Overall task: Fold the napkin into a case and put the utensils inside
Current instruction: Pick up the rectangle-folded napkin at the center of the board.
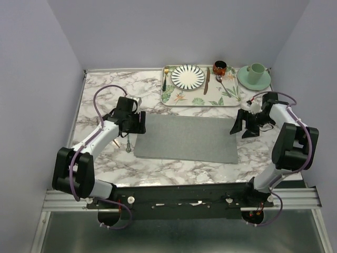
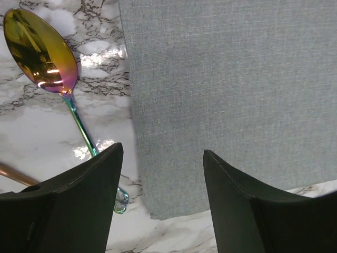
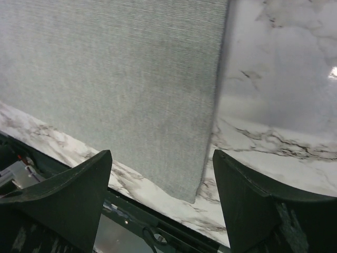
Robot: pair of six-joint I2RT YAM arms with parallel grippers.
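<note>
OK, napkin (image 1: 187, 138) lies flat in the middle of the table (image 1: 100, 95), one wide grey rectangle. Spoon (image 2: 42, 52) and pink fork (image 2: 13, 174) lie on the marble just off its left edge. Left gripper (image 2: 163, 153) is spread over the napkin's left edge, right gripper (image 3: 162, 158) spread over its right edge; neither pinches anything. Leaf-print tray (image 1: 200, 101) sits at the far edge.

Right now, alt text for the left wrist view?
Grey napkin lying flat on the marble table, its edge and one corner framed between the left arm's two open black fingers. Beside it, apart from the cloth, lies a spoon with a gold bowl and thin green handle.
</note>
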